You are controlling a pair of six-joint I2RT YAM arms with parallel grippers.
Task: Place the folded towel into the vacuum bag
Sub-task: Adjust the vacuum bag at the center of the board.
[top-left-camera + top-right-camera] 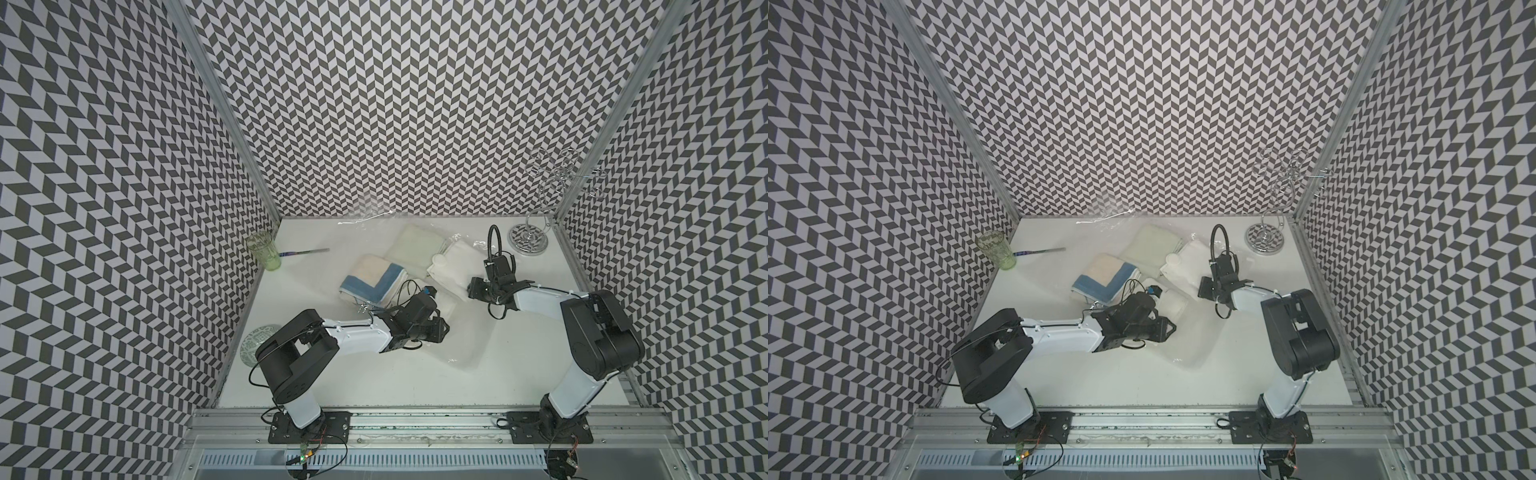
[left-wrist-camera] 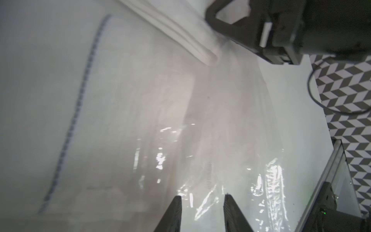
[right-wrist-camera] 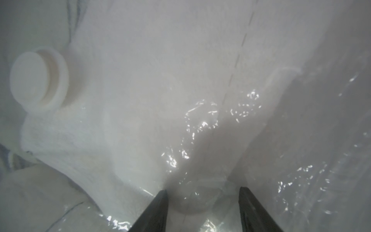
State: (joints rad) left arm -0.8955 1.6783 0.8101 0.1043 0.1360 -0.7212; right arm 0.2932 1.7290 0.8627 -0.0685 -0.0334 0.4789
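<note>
Left edge of tabletop: green glass [image 1: 262,253], well apart from the work. Centre: blue-bordered towel [image 1: 372,280], touching the bag's film or just beside it; cannot tell which. Left tool [image 2: 202,197]: released, jaws apart, tips over crinkled glossy film, nothing between them. Just beside it lies the folded towel [image 1: 444,302], white with a blue stitch line. It sits within the outline of the vacuum bag [image 1: 461,340], which spreads from the far edge toward the centre. Whether the towel is under the film or on top of it is not clear. Further right, a white towel [image 1: 459,255] lies under the film, beneath the round valve [image 3: 38,78]. Right tool [image 3: 202,192]: also released, jaws wider apart, at that towel's near-right edge. Risks, as judged: neither tool holds the bag's mouth, so the film may sag and block entry. A pinch may catch film along with cloth and drag the whole bag. A one-sided grasp may unfold the towel. The two tools work close together and could collide.
</note>
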